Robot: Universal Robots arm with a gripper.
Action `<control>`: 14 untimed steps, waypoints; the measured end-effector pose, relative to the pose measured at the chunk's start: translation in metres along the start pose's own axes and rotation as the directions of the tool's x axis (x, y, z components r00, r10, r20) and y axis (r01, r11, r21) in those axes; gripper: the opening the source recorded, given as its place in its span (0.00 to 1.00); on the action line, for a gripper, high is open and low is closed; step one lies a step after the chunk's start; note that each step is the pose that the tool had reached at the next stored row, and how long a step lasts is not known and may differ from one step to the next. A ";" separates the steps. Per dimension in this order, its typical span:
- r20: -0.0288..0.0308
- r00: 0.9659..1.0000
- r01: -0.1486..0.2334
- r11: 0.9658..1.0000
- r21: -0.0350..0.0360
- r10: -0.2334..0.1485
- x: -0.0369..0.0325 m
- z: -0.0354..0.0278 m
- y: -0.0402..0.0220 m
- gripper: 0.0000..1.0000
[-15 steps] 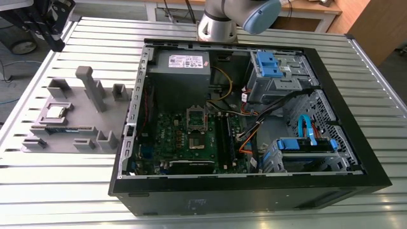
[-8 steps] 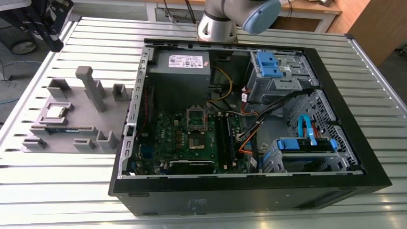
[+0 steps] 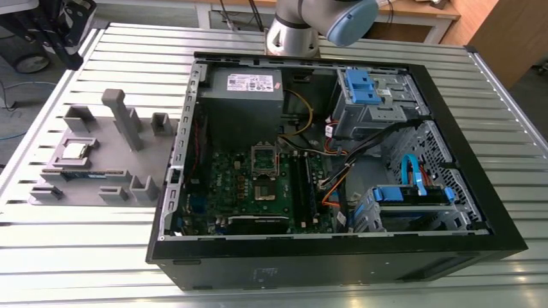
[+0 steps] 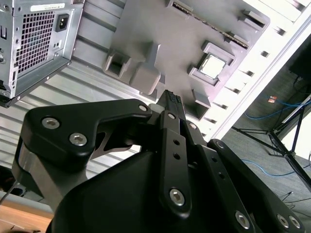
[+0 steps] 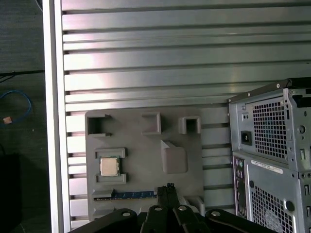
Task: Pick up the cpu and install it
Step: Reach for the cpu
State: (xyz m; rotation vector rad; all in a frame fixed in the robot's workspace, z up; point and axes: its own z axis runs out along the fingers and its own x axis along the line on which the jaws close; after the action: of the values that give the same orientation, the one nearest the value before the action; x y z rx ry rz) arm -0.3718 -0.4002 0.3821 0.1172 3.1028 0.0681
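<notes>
The cpu [image 3: 76, 151] is a small silver square lying in a recess of the grey holder tray [image 3: 111, 160], at the exterior view's left of the open computer case [image 3: 342, 160]. Both wrist views look down on it from well above: cpu [image 5: 109, 166], cpu [image 4: 212, 66]. My gripper [image 5: 167, 187] hangs high over the tray, off to one side of the cpu, and its dark fingers [image 4: 170, 99] are shut together with nothing between them. The dark framed socket [image 3: 262, 190] sits on the green motherboard [image 3: 231, 186] inside the case.
A long green memory stick [image 3: 86, 173] lies in a slot of the tray near the cpu; tall grey posts [image 3: 124, 119] stand up from the tray. The arm's base [image 3: 296, 32] rises behind the case. Slatted metal table [image 3: 86, 244] all around.
</notes>
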 end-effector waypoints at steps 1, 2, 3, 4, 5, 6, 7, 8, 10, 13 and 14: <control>0.000 1.000 0.000 1.000 0.000 0.000 0.0001 0.0000 0.0000 0.11; 0.000 1.000 0.000 1.000 0.000 0.000 0.0004 0.0000 0.0000 0.11; 0.000 1.000 0.000 1.000 0.000 0.000 0.0006 0.0000 0.0000 0.11; 0.000 1.000 0.000 1.000 0.000 0.000 0.0006 0.0000 0.0000 0.11; 0.000 1.000 0.000 1.000 0.000 0.000 0.0007 0.0000 0.0000 0.11; 0.000 1.000 0.000 1.000 0.000 0.000 0.0009 0.0000 -0.0001 0.11; 0.000 1.000 0.000 1.000 0.000 0.000 0.0012 0.0000 -0.0001 0.11; 0.000 1.000 0.000 1.000 0.000 0.000 0.0014 0.0000 -0.0001 0.11; 0.000 1.000 0.000 1.000 0.000 0.000 0.0020 0.0001 -0.0002 0.11; 0.000 1.000 0.000 1.000 0.000 0.000 0.0029 0.0002 -0.0002 0.11; 0.000 1.000 0.000 1.000 0.000 0.000 0.0032 0.0001 -0.0002 0.11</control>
State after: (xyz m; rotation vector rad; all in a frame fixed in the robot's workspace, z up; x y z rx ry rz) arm -0.3749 -0.4002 0.3819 0.1172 3.1029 0.0680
